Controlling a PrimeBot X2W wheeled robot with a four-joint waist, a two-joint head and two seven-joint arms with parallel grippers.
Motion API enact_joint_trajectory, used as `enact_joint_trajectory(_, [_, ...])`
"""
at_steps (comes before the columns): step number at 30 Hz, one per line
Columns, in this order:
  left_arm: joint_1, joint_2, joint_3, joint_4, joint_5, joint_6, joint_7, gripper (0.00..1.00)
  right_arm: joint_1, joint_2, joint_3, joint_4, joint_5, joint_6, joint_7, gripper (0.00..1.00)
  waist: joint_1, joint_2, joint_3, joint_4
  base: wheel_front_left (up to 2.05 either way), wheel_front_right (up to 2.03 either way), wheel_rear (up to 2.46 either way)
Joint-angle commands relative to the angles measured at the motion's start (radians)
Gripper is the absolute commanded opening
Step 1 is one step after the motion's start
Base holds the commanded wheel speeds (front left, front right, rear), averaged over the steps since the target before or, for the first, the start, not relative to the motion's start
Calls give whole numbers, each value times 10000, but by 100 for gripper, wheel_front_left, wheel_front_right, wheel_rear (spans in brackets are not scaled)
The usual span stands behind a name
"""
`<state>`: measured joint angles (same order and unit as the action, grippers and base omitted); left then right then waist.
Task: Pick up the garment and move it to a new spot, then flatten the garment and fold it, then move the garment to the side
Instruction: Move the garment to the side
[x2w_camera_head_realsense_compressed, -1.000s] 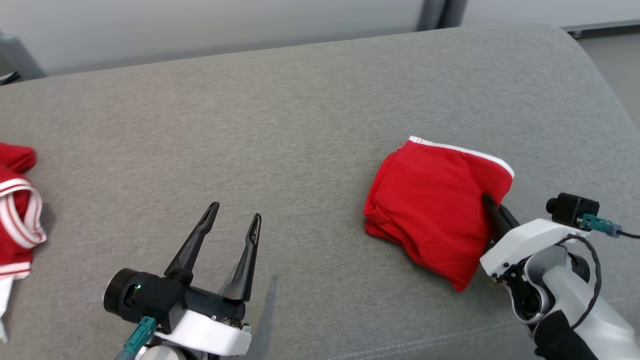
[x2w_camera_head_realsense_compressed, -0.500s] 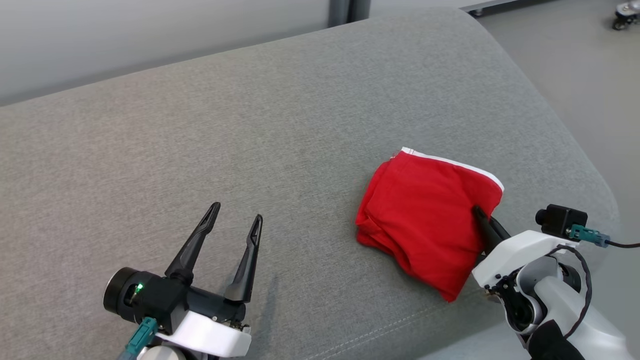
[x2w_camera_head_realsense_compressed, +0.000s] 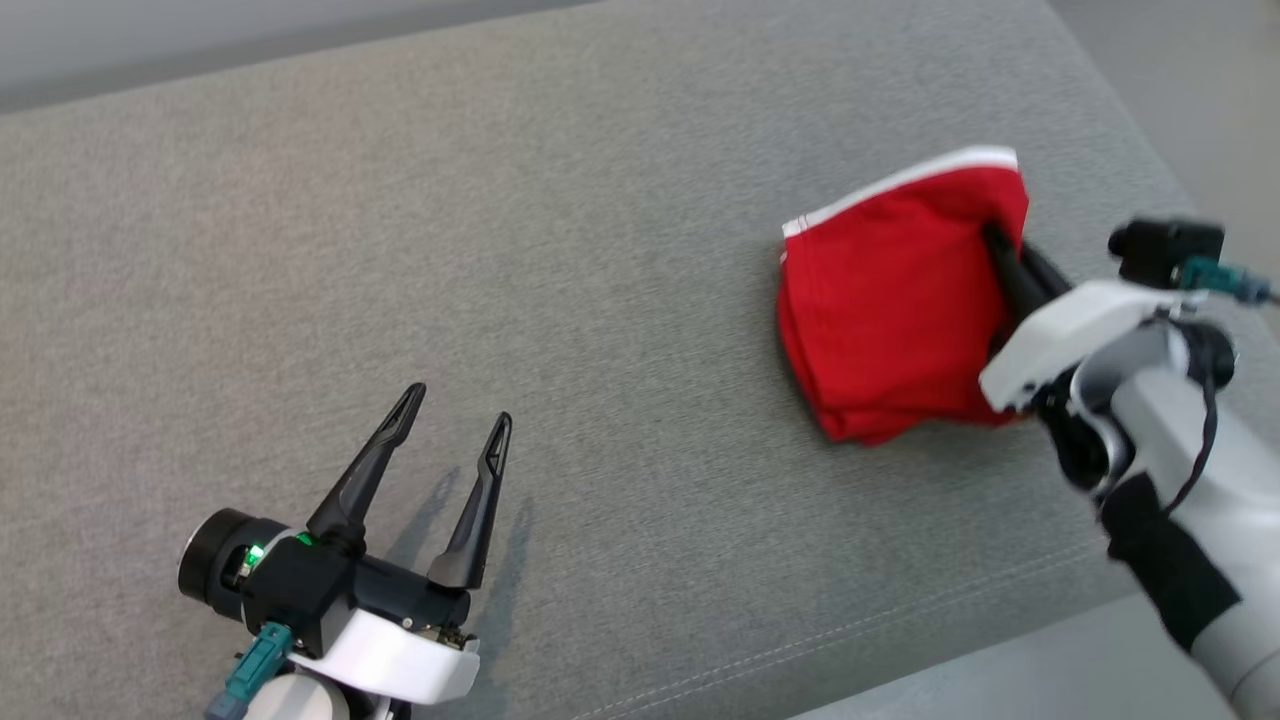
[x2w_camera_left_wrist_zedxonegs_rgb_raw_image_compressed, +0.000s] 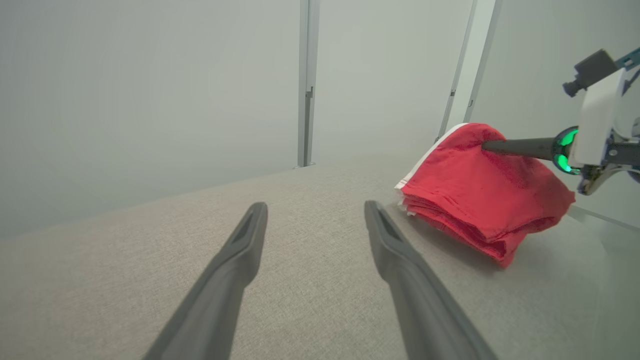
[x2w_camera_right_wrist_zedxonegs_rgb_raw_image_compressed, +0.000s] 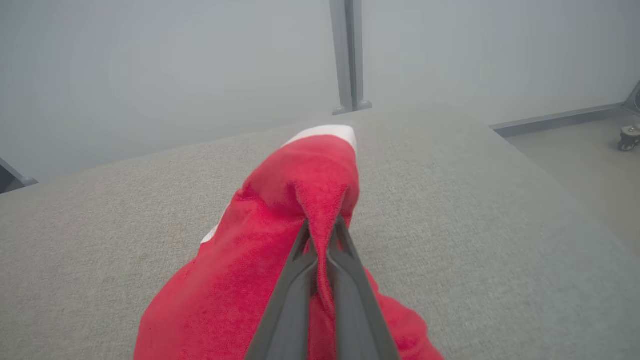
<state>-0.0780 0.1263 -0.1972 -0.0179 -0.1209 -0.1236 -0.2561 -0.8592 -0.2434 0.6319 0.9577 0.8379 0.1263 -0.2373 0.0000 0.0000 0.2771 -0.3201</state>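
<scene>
A padded grey fabric bench (x2w_camera_head_realsense_compressed: 600, 250) with a rounded far corner carries a folded red garment (x2w_camera_head_realsense_compressed: 890, 300) with white trim. The garment's lower folds rest on the fabric just in front of the right end effector (x2w_camera_head_realsense_compressed: 1000, 250), well to the right of the left end effector (x2w_camera_head_realsense_compressed: 459, 405).

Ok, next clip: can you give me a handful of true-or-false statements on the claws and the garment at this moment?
1. The right claw is shut on a pinch of the red garment. True.
2. The left claw grips the garment's other edge. False: it is open, holds nothing and is well apart from the garment.
3. The garment is folded into stacked layers. True, as the left wrist view shows.
4. The garment lies spread flat in the middle of the grey cushion. False: it is a compact bundle near the cushion's right end, with the pinched part raised.
5. One edge of the garment has white trim. True.
</scene>
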Motion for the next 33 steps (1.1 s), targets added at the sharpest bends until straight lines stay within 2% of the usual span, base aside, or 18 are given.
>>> enact_joint_trajectory(1, [-564,158,262,-325,-81,-70,-57,100,-386,-184,191,-16,-246,44,-37,0,0,0,424,412,0,0,0])
enact_joint_trajectory(9, [-1075,532,121,-667,-552,-70,-57,100,-2574,-569,249,840,-793,44,147,0,0,0,1541,1429,0,0,0])
enact_joint_trajectory(19, [-1652,966,-159,-1046,-817,-71,-57,100,-4225,-842,-102,1902,-928,44,-29,0,0,0,2446,2360,0,0,0])
enact_joint_trajectory(27, [-1743,1363,-117,-1121,-753,-71,-57,100,-5734,-1047,-756,2310,-1377,44,-235,0,0,0,3062,2538,0,0,0])
enact_joint_trajectory(33, [-1795,1599,-147,-1234,-707,-71,-57,100,-6225,-1837,-2092,2367,-1967,44,-242,0,0,0,3551,2511,0,0,0])
